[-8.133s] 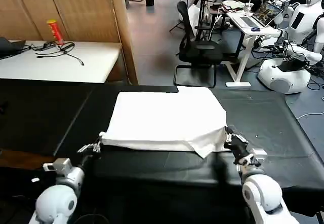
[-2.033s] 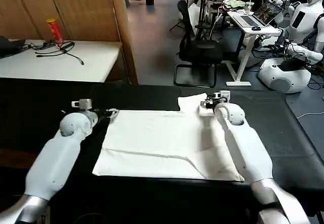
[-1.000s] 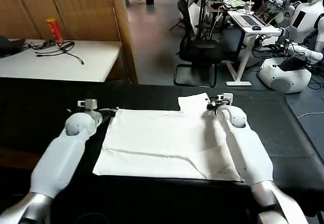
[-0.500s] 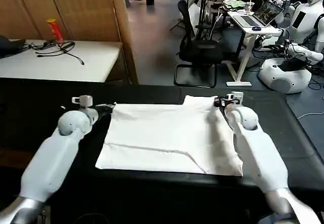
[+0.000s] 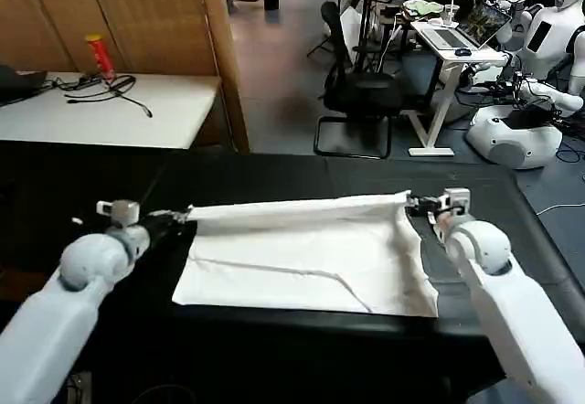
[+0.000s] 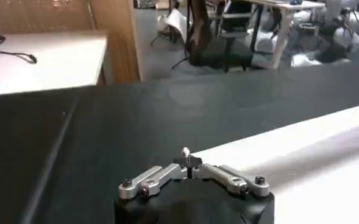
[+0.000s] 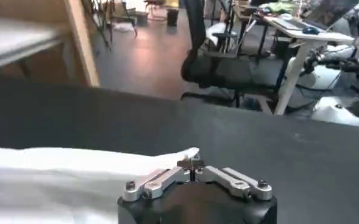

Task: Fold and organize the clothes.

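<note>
The T-shirt lies mid-frame on the black table, and we judge a fold is under way: left gripper and right gripper each pinch a far corner, lifted taut, next to carry it toward the lower frame edge.

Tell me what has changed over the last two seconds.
Both end effectors, left and right, shut on the T-shirt's far corners, have drawn outward and toward the robot, lifting the far edge into a taut raised band. The near edge stays flat on the black table.
</note>
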